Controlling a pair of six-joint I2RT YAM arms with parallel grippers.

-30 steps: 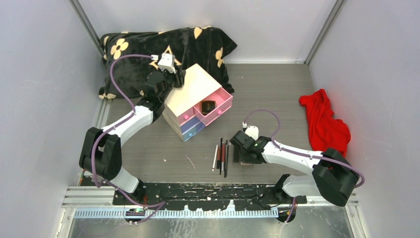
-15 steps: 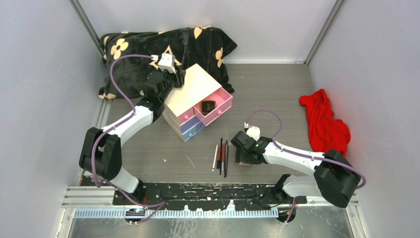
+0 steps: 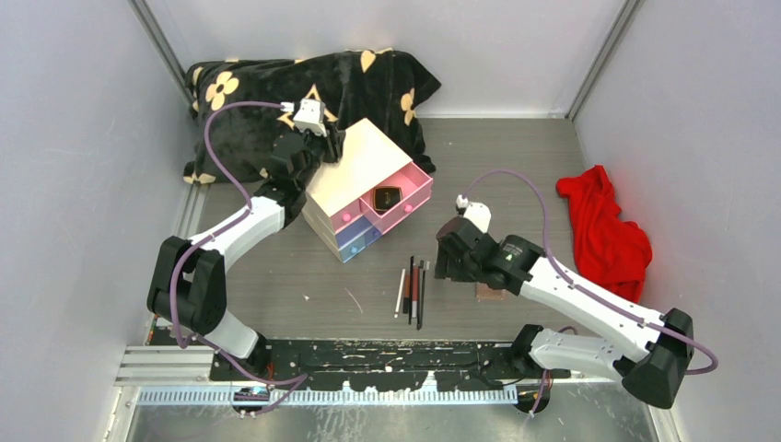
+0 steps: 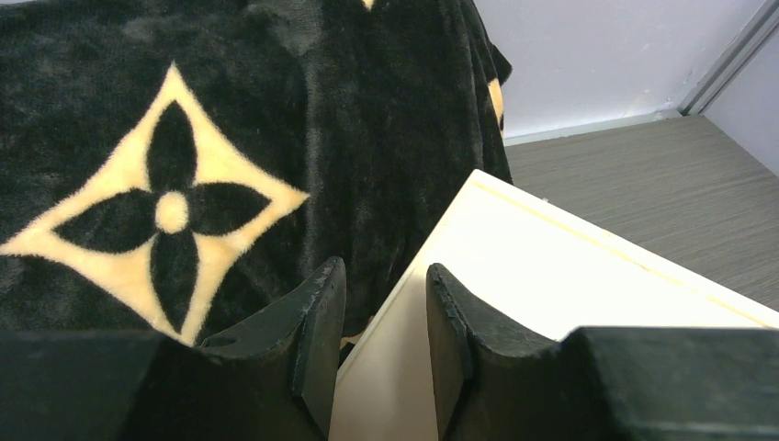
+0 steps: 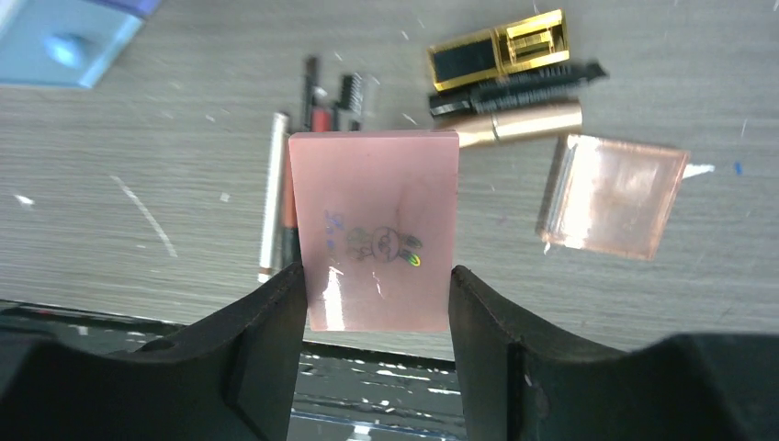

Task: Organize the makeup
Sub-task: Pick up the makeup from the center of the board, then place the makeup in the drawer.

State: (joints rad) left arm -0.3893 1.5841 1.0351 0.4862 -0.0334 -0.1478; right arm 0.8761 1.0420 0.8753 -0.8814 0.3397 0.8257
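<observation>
My right gripper (image 5: 375, 276) is shut on a flat pink compact (image 5: 372, 230) and holds it above the floor. Below it lie the rest of the makeup: a black-gold compact (image 5: 496, 50), a black brush (image 5: 514, 87), a gold tube (image 5: 519, 124), a clear pink compact (image 5: 611, 195) and thin pencils (image 5: 276, 193). From above, the right gripper (image 3: 453, 262) hovers right of the pencils (image 3: 413, 290) and hides the held compact. My left gripper (image 4: 386, 266) is partly open over the back edge of the cream box (image 4: 551, 276).
The cream box (image 3: 355, 180) has its pink drawer (image 3: 416, 196) pulled open, with a black compact (image 3: 387, 197) inside. A black flowered blanket (image 3: 304, 87) lies behind it. A red cloth (image 3: 603, 226) lies at the right wall.
The right gripper has closed on the pink compact and lifted it off the floor, moving up and away from the near edge. The left arm has not moved.
</observation>
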